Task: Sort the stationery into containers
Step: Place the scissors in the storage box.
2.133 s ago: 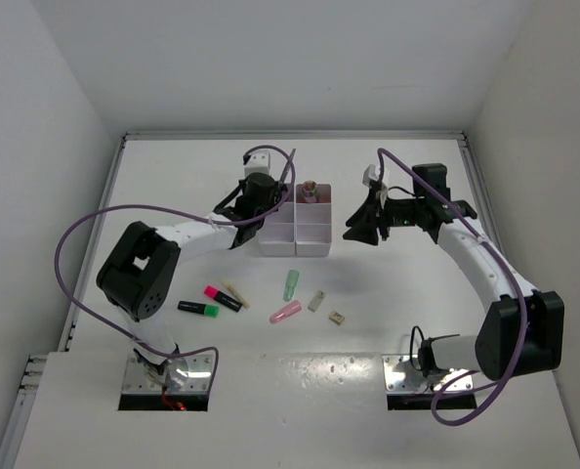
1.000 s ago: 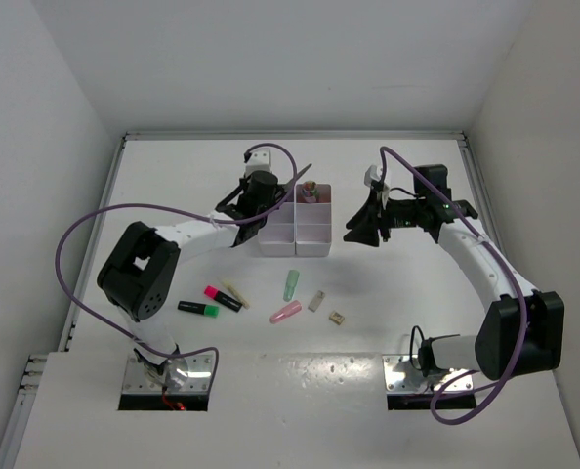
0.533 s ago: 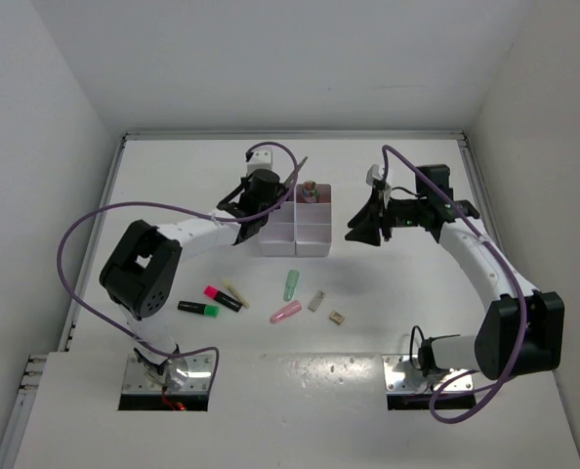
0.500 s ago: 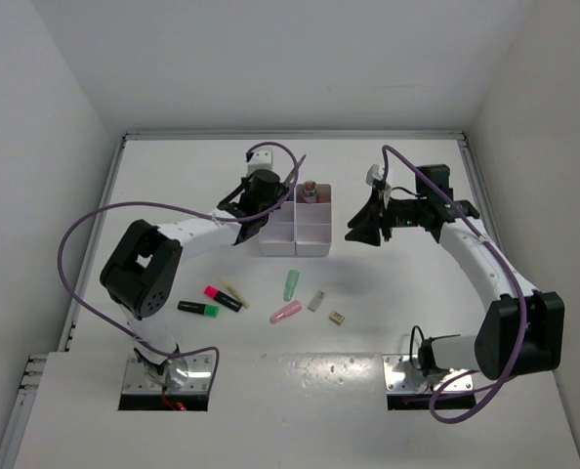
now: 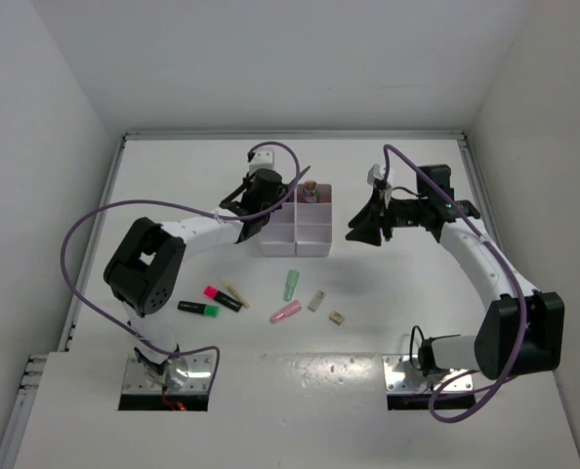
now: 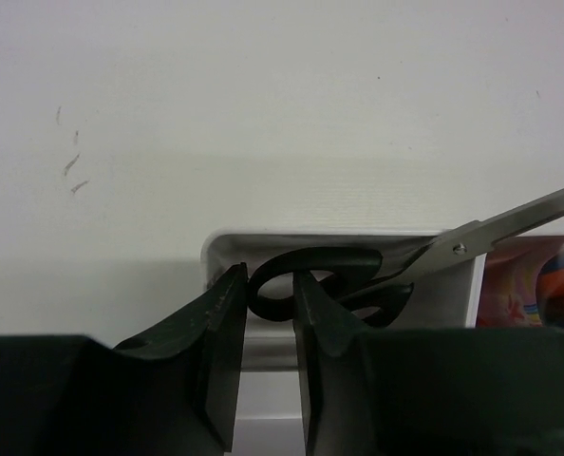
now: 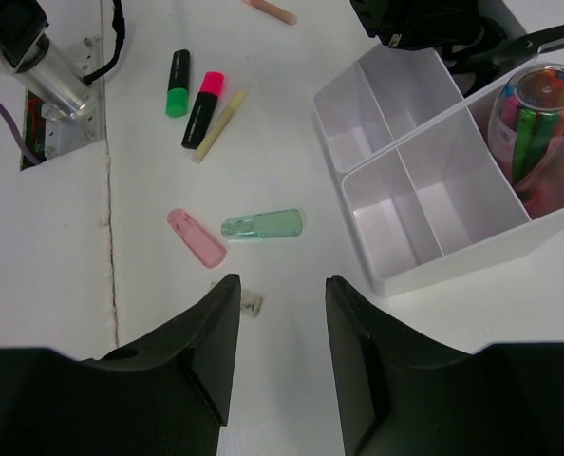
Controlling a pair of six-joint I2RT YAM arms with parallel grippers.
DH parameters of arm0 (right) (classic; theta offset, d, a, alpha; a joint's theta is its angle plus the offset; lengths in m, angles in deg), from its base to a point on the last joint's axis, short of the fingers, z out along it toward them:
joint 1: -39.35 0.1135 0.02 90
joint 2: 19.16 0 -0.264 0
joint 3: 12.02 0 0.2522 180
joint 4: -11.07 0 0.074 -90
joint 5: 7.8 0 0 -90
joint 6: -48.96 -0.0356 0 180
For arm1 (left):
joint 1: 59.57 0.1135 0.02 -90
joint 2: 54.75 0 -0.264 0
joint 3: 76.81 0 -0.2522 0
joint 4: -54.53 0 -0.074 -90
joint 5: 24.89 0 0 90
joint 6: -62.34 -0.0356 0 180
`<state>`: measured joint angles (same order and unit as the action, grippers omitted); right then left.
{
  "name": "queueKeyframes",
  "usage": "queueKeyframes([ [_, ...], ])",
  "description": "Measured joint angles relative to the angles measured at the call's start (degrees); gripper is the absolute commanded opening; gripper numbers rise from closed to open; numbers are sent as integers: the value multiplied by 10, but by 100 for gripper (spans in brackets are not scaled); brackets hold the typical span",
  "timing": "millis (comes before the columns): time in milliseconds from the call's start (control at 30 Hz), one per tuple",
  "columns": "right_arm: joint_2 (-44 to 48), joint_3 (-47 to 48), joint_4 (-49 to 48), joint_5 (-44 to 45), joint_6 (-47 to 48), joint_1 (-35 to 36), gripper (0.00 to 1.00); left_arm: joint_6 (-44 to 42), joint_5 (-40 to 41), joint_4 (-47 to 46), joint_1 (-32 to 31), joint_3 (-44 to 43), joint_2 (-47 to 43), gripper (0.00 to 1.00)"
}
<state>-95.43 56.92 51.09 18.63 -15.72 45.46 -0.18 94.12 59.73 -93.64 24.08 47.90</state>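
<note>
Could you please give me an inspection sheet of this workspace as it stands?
Surface: white table, faint scuffs.
Job's things: white six-compartment plastic tray; clear tube of coloured pens in a far compartment; black-handled scissors, handles in the next one; loose: pink-capped highlighter, green-capped highlighter, tan stick, pastel green piece, pastel pink piece, two small erasers.
Clutter: nothing seen.
Claws: left claw opening around scissors handle; right claw open, empty.
Cables: purple cables looping off both arms.
Surroundings: plain white walls.
</note>
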Motion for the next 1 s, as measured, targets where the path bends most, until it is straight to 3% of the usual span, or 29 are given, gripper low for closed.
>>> queueKeyframes([
  [500,0,0,1,-8,0,0,42,2,-1,5,-10,0,-7,37],
  [833,0,0,12,-12,2,0,44,3,4,10,-59,-1,-111,41],
  [867,0,0,13,-12,2,-1,46,3,5,11,-62,-1,-122,33],
  [933,0,1,18,-13,0,-3,91,8,7,25,-66,-1,-144,17],
  [967,-2,3,20,-13,2,-4,100,12,7,34,-68,-1,-156,3],
  [1000,-7,8,26,-14,2,-4,100,15,9,45,-68,-1,-170,0],
])
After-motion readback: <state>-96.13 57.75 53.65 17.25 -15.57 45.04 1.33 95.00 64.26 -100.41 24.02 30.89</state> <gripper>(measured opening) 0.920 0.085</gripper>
